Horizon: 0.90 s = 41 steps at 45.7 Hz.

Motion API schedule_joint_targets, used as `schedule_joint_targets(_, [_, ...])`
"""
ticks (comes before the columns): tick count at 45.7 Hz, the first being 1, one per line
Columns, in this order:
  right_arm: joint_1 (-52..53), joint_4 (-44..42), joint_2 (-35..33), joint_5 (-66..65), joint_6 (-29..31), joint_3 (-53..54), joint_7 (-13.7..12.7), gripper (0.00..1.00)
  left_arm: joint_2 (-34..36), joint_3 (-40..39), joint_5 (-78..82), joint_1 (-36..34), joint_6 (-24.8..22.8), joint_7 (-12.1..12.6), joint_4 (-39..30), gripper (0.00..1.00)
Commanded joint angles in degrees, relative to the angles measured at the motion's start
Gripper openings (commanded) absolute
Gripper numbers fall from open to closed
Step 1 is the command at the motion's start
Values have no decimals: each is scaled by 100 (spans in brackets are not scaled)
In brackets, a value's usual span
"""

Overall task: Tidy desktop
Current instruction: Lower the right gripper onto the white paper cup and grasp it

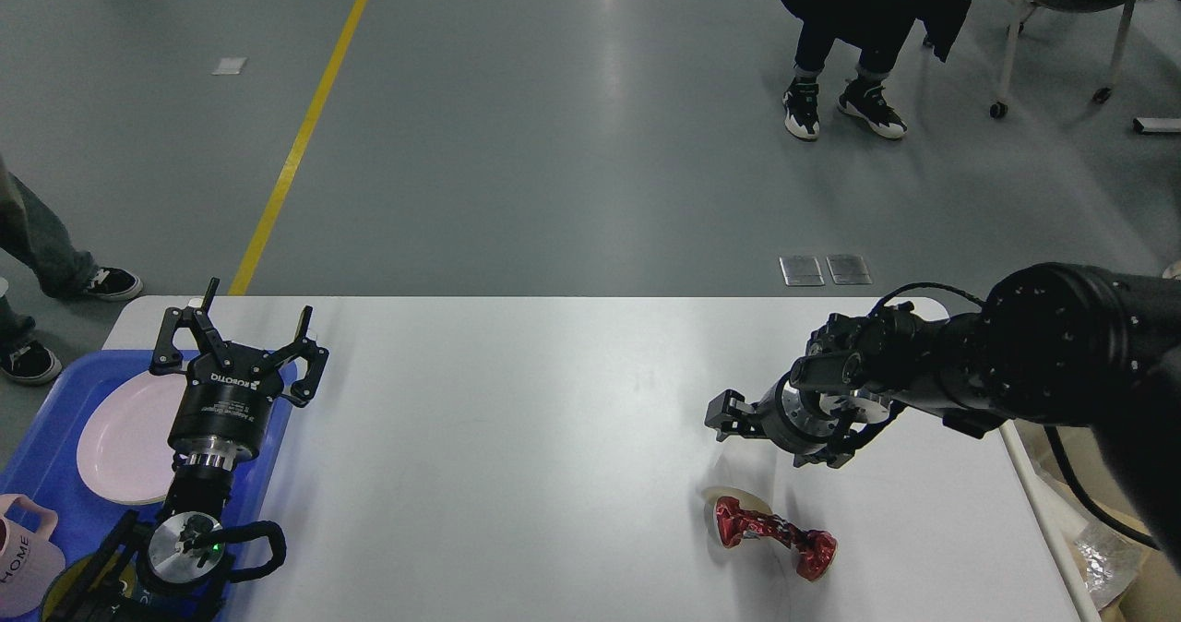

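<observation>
Nearest to me, low on the right part of the counter [554, 400], lies a crumpled red wrapper [773, 534], partly over a small pale disc [715, 497] that I cannot identify. My right gripper [724, 416] hangs just beyond the wrapper, apart from it; I see it almost end-on and dark, but its jaws stand open. My left gripper [238, 338] is over the counter's left edge, above the blue tray [46, 456], with its jaws spread wide and nothing between them. A pink plate [125, 437] and a pink mug [23, 557] are in the tray.

I judge the wrapper to be light and springy: if my jaws come down off-centre, it may slide away or slip out.

The counter lies with its long axis from left to right before me. The wrapper's long axis runs from upper left to lower right.
</observation>
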Motion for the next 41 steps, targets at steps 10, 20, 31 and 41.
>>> schedule_joint_targets(10, [-460, -292, 119, -71, -312, -17, -1, 100, 0, 0, 0, -7, 0, 0, 0, 96])
schedule_joint_targets(20, [-548, -372, 119, -18, -435, 53, -1, 100, 0, 0, 0, -7, 0, 0, 0, 96])
schedule_joint_targets(31, [-653, -424, 128, 8, -479, 62, 8, 87, 0, 0, 0, -7, 0, 0, 0, 96])
schedule_joint_targets(41, [-706, -486, 128, 17, -550, 62, 8, 81, 0, 0, 0, -7, 0, 0, 0, 96])
